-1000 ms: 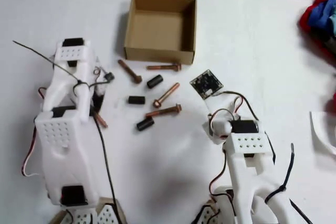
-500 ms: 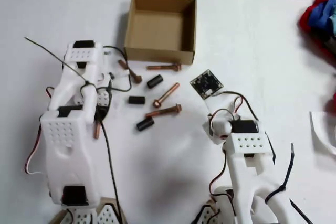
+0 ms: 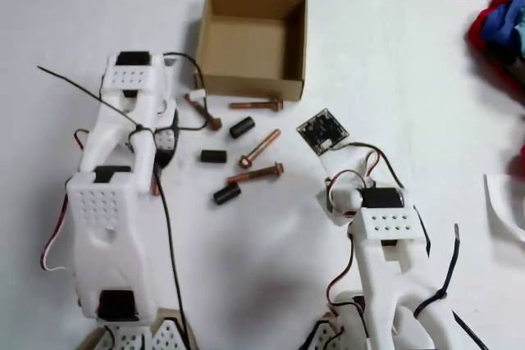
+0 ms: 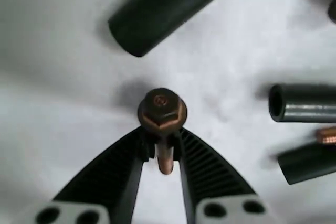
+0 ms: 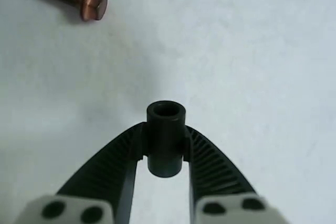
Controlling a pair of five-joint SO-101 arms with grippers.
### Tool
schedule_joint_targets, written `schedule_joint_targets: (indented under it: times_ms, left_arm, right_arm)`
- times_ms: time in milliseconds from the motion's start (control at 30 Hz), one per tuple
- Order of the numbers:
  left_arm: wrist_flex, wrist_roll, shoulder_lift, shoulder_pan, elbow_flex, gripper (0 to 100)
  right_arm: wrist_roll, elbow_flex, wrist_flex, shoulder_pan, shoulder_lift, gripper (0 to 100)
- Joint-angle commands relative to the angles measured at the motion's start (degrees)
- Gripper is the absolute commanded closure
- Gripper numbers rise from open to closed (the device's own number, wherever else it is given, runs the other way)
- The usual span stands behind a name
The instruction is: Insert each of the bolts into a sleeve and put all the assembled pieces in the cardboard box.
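**A:** Start at the near side. What has each arm got?

**B:** The right gripper [image 5: 165, 148] is clamped on a sleeve [image 5: 166, 124], bore facing toward the wrist. The left gripper [image 4: 164, 142] is closed round a bolt [image 4: 162, 111], pinching the shank just behind the head.

**A:** Anything moved in the last second?

**B:** The left arm [image 3: 123, 145] has swung in from the table's left side toward the loose parts, carrying its bolt. The right arm [image 3: 385, 227] hasn't budged.

**A:** So the bolt is heading for the sleeve?

**B:** That's my reading, though the two arms are well apart, with the scatter between them. The left wrist now looks down on three loose sleeves; the closest [image 4: 160, 11] lies just past the bolt head.

**A:** And farther out?

**B:** Four spare bolts on the table [image 3: 410, 55], one [image 3: 256, 105] just beside the box [image 3: 250, 84] at the far side.

**A:** Progress?

**B:** Early, I'd say. The held bolt and sleeve aren't mated yet, so each loose pair needs joining before anything goes in the box.
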Motion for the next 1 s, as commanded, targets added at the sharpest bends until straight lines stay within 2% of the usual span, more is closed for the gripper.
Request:
schedule_joint_targets:
  times_ms: [0, 267, 433, 733, 833, 867, 967]
  left_arm:
    - [0.4, 0.4, -2.3, 0.4, -2.4, 86]
    - [-6.2, 0.4, -1.8, 0.1, -2.3, 85]
    - [-8.0, 0.4, 3.3, 0.4, -2.9, 85]
    - [-4.8, 0.4, 10.2, 0.5, -5.5, 85]
    - [-2.7, 0.4, 10.1, 0.8, -7.8, 94]
    - [-2.3, -0.2, 9.9, 1.0, -8.7, 98]
    - [0.4, -7.9, 9.9, 2.9, -10.7, 98]
  right_arm:
    - [-0.4, -0.4, 0.4, -0.1, -2.2, 97.6]
    - [-0.3, -0.4, 0.5, -0.1, -2.2, 97.6]
    - [-0.3, -0.4, 0.5, -0.1, -2.2, 97.6]
    - [-0.3, -0.4, 0.5, -0.1, -2.2, 97.6]
    - [-0.3, -0.4, 0.5, -0.1, -2.2, 97.6]
    - [-0.3, -0.4, 0.4, -0.1, -2.2, 97.6]
    - [-0.3, -0.4, 0.4, -0.1, -2.2, 97.6]
